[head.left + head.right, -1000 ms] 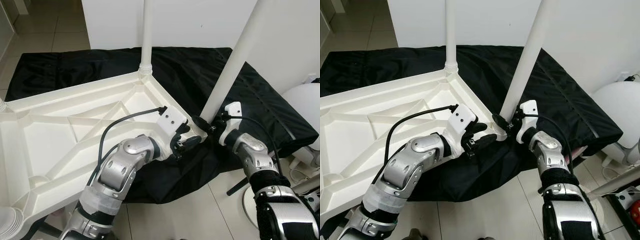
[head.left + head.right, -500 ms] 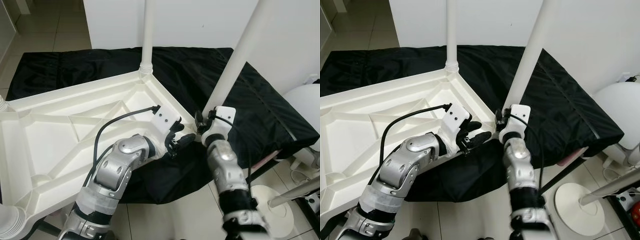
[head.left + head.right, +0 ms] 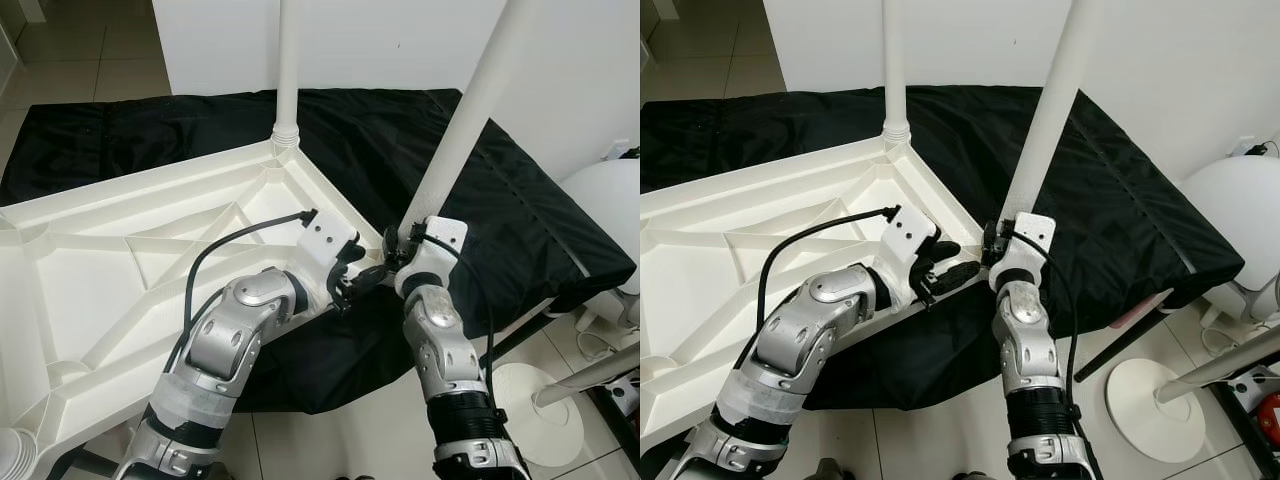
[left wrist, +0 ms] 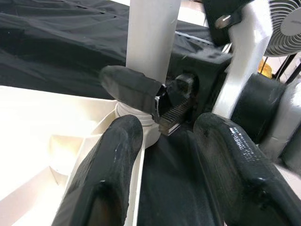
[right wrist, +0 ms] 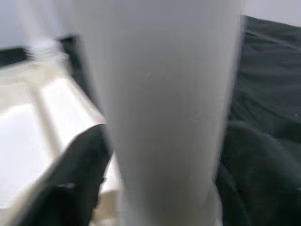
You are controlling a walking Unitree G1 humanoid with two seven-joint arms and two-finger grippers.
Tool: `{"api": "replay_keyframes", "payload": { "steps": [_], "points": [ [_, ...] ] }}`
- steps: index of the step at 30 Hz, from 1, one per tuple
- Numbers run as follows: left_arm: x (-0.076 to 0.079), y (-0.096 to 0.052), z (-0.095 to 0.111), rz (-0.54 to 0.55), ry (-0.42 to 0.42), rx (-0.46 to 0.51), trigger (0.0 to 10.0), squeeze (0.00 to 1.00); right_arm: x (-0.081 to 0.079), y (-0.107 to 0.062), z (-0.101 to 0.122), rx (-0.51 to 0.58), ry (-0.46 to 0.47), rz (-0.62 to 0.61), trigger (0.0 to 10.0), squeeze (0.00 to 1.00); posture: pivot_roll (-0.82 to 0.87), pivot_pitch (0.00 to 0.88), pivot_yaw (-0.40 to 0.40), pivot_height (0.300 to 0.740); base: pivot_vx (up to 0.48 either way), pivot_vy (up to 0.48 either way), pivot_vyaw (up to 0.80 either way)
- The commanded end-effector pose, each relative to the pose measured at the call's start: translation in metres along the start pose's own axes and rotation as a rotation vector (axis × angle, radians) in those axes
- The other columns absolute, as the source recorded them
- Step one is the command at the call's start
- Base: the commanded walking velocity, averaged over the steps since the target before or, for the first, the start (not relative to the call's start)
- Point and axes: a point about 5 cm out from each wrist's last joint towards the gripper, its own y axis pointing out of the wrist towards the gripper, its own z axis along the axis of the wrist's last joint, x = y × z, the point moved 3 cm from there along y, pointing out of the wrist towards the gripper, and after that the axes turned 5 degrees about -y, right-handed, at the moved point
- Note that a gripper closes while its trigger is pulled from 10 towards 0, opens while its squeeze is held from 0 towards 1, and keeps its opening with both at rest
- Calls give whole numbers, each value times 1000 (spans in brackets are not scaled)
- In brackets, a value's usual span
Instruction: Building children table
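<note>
Right end effector (image 3: 398,258) grips table leg (image 3: 470,120); left end effector (image 3: 362,275) beside.

The upturned white plastic tabletop (image 3: 130,260) lies on a black fabric sheet (image 3: 500,190) spread over a table on the tiled floor (image 3: 330,440), with one white round leg (image 3: 288,70) standing at its far corner and a second white leg (image 3: 470,110) rising from the near right corner. The left gripper (image 3: 362,280) sits at that near corner just left of the second leg's foot, and the right gripper (image 5: 155,188) is straddling the foot from the near side, a finger on each side. To the right, off the sheet, stands a white round fan base (image 3: 545,410) on the floor.
</note>
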Motion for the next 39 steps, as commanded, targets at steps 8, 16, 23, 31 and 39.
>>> {"api": "replay_keyframes", "payload": {
  "steps": [8, 16, 23, 31, 39],
  "points": [
    [-3, 1, 0, 59, 1, -3, 10000, 0, 13, 8, 12, 4, -57, 236, 10000, 0, 36, 91, -63, 740, 0, 0, 0],
    [-5, 2, 2, 58, 5, 2, 10000, 0, 15, 19, 15, 13, -172, 471, 10000, 0, 35, 85, -64, 740, 0, 0, 0],
    [-4, 3, 3, 58, 4, 6, 10000, 0, 8, 18, 10, -20, -201, 672, 10000, 0, 42, 80, -65, 740, 0, 0, 0],
    [-5, 3, 5, 62, 6, 11, 10000, 0, 13, 20, 0, -88, -254, 810, 10000, 0, 51, 74, -69, 740, 0, 0, 0],
    [-6, 2, 5, 68, 4, 12, 10000, 0, 19, 18, -11, -125, -227, 826, 0, 0, 53, 76, -71, 740, 0, 0, 0]
  ]
}}
